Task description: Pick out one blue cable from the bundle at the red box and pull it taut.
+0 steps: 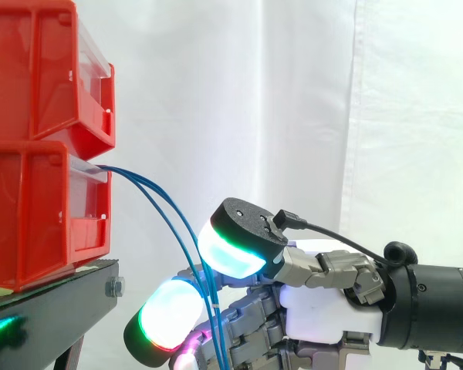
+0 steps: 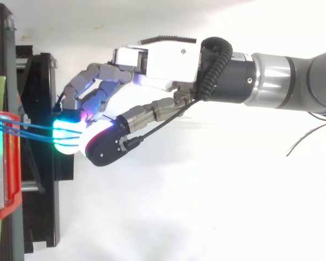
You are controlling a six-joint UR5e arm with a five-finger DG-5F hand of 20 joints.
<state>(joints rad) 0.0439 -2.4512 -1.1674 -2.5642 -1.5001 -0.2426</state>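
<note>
Nearest the side camera, the hand (image 1: 324,308) sits low at the right, below the level of the bins, reaching leftward toward the black stand (image 1: 54,308). In the top view the hand (image 2: 157,62) stretches out from the grey arm (image 2: 282,76) at the right, and its front end stops beside the stand's edge, near the red bins but apart from them. The blue cables (image 1: 174,214) come next: several thin strands leave the front of the lower red bin (image 1: 31,216) over the top edge of its clear panel (image 1: 89,202). They spread a little, then bend down to the right in a slack arc. They draw together as they drop into the hand's front end and on toward the bottom edge. From above, the blue cables (image 2: 27,130) run almost straight from the bin's rim to the hand. Whether the hand grips any strand or merely has them running through it, I cannot tell. The upper red bin (image 1: 38,69) is stacked on the lower one, both at the left on the stand. Behind everything hangs the white curtain (image 1: 293,100)
</note>
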